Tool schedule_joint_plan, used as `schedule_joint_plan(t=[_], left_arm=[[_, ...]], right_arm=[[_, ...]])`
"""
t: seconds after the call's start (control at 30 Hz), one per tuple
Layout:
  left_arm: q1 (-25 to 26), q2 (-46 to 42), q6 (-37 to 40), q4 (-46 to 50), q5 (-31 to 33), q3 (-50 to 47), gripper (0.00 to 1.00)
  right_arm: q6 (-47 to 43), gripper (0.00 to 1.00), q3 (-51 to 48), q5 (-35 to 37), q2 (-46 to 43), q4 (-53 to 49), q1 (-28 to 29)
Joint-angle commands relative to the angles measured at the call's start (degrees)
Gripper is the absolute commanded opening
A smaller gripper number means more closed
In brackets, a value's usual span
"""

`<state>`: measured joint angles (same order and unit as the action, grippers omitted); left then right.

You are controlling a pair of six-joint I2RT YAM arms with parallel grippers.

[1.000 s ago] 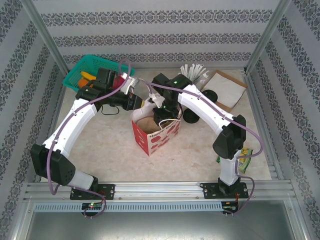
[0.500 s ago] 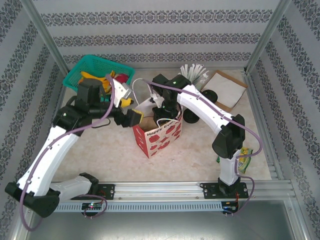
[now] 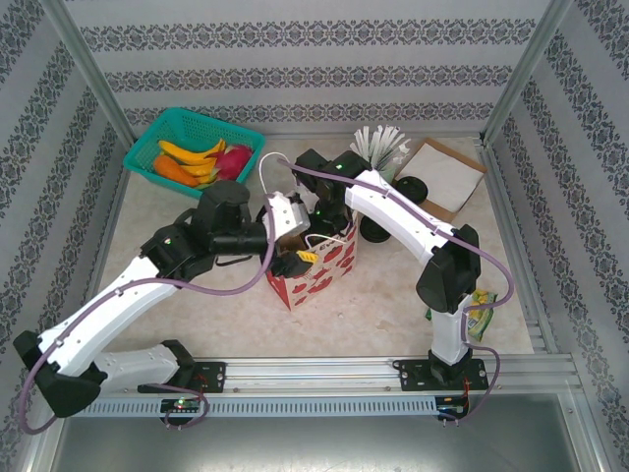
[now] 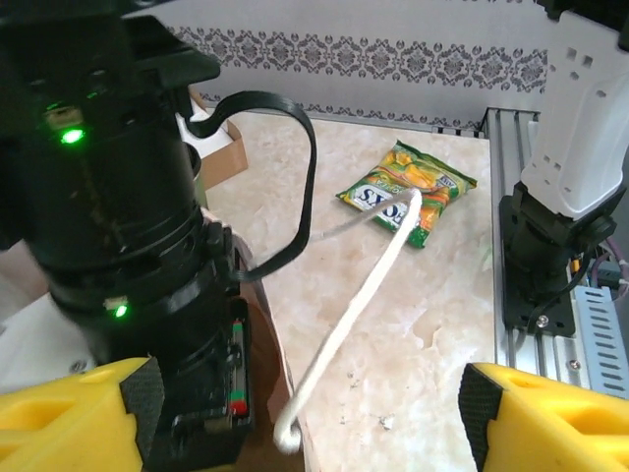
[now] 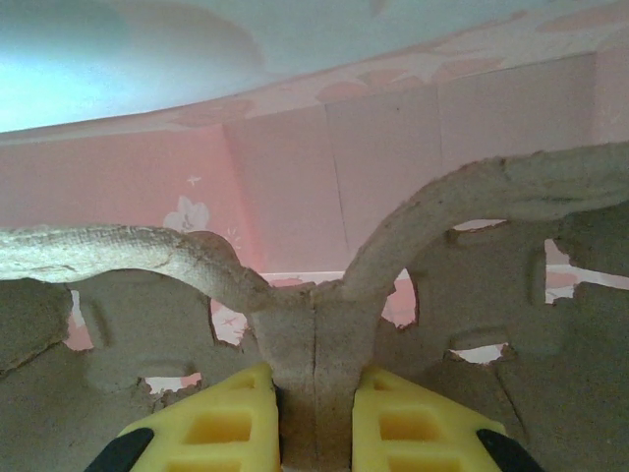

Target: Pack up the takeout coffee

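I'm watching a marbled tabletop (image 3: 393, 285) and damask walls (image 3: 295, 39); right gripper (image 5: 314, 413) is pinching the pulp carrier (image 5: 314, 334), left gripper (image 4: 305, 413) is gaping empty at the gift bag's (image 3: 329, 270) nine o'clock.

- Left arm (image 3: 118, 305) and right arm (image 3: 408, 216): white shells, black joints, black bolted bases (image 3: 447, 372).
- Purple cable (image 3: 228, 289) loops along each arm.
- Green status lights (image 4: 61, 136) on black wrist housings.
- Right gripper (image 5: 314, 379): yellow, honeycomb-moulded fingers (image 5: 211, 428).

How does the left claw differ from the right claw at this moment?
The left claw is open with nothing gripped; the right claw is shut on the carrier's middle rib. The left claw is at the bag's top edge; the right claw is down inside it. Both have yellow fingers.
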<state>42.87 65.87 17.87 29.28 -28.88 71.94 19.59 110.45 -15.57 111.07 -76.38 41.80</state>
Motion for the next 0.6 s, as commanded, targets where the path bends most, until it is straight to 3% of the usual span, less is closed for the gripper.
schedule_joint_plan(t=[0.0,0.23,0.3,0.57], left_arm=[[1.7,2.3,5.2,-1.9,1.0,3.4,0.73],[1.8,4.1,3.5,0.2,-3.2,6.5,0.24],[1.8,3.8,2.8,0.4,-3.6,6.8,0.03],[1.8,1.6,1.8,-0.8,-3.6,5.3,0.00]], right_arm=[[1.4,0.00,-0.5,1.7,-0.7,-0.4,0.4],[3.0,0.00,0.3,2.4,0.2,-0.7,0.4],[3.2,0.00,0.4,2.8,0.5,-0.7,0.5],[4.8,0.00,-3.5,6.2,-0.2,2.7,1.0]])
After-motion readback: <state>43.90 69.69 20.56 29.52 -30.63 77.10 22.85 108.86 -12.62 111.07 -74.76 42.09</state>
